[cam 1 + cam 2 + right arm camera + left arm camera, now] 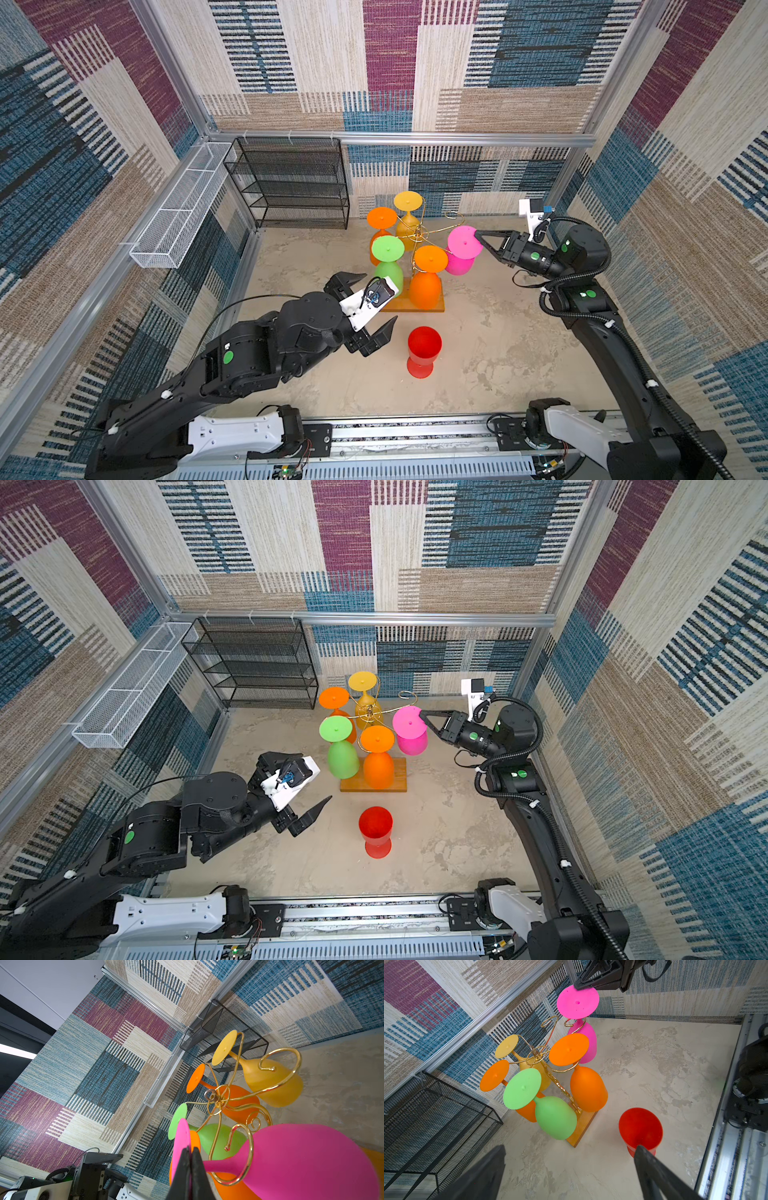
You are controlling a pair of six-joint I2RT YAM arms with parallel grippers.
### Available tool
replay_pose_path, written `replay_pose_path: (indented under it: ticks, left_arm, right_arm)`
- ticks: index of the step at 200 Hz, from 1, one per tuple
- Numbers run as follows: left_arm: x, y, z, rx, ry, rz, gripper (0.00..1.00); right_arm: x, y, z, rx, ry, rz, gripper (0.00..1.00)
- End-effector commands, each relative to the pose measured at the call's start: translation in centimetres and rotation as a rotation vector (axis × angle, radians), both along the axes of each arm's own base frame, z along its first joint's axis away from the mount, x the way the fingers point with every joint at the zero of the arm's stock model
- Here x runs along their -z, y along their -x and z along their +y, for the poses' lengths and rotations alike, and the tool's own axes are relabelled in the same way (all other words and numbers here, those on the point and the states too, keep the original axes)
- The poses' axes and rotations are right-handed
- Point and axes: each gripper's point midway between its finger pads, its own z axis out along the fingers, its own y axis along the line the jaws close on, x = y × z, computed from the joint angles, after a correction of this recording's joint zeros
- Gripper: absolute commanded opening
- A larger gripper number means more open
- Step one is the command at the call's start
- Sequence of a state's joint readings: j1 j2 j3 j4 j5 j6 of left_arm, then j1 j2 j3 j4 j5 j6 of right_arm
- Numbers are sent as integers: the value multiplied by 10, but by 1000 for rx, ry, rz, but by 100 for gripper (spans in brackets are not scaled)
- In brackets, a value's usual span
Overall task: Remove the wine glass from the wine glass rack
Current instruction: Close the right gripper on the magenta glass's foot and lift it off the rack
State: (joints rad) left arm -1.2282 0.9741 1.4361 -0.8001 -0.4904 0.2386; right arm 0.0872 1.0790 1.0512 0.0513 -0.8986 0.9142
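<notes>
patchwork woven walls (311, 62) enclose a mottled grey surface (498, 353) carrying the thin gold wire wine glass rack (418, 237). the matte pink wine glass (462, 244) hangs bowl-down in a scroll arm on the rack's right, its foot rim pinched by the right end effector (478, 234). it looks light, stiff, probably plastic; that foot edge suits a grip. the left end effector (314, 777) gapes wide high up, to the front left of the rack. behind the rack, the black mesh shelf unit (291, 183) shows nothing inside.

The walls (316, 62) are covered in woven patchwork of blue, maroon and beige. The tabletop (498, 353) is finished in mottled beige. A black mesh shelf unit (291, 183) is set against the rear wall, with a white mesh basket (174, 216) mounted beside it
</notes>
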Motion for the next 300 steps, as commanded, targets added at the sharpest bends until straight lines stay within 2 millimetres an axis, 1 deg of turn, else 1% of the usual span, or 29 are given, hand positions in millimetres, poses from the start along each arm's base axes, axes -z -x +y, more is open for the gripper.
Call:
replay_pose_path:
  ticks: [1, 38, 73, 151, 200, 250, 277, 300]
  left_arm:
    - [-3, 0, -3, 13, 6, -13, 98]
    - [-3, 1, -2, 16, 5, -10, 98]
    - [-3, 1, 0, 13, 5, -8, 98]
    - [0, 3, 5, 11, 12, -2, 98]
    - [0, 4, 6, 15, 9, -1, 98]
    - [3, 5, 10, 10, 10, 7, 98]
    - [3, 6, 11, 12, 16, 9, 98]
    - [4, 6, 12, 11, 10, 12, 98]
  right_arm:
    - [-3, 5, 6, -32, -3, -13, 0]
    - [-2, 2, 16, -59, -8, -8, 0]
    - [-3, -3, 21, -67, -11, -6, 0]
    - [-2, -23, 24, -56, -13, 6, 0]
    - [-7, -38, 23, -32, -2, -7, 0]
    - [-7, -50, 23, -19, 17, -10, 0]
    - [-5, -56, 20, 10, 33, -8, 0]
    - [-3, -58, 13, 51, 32, -1, 0]
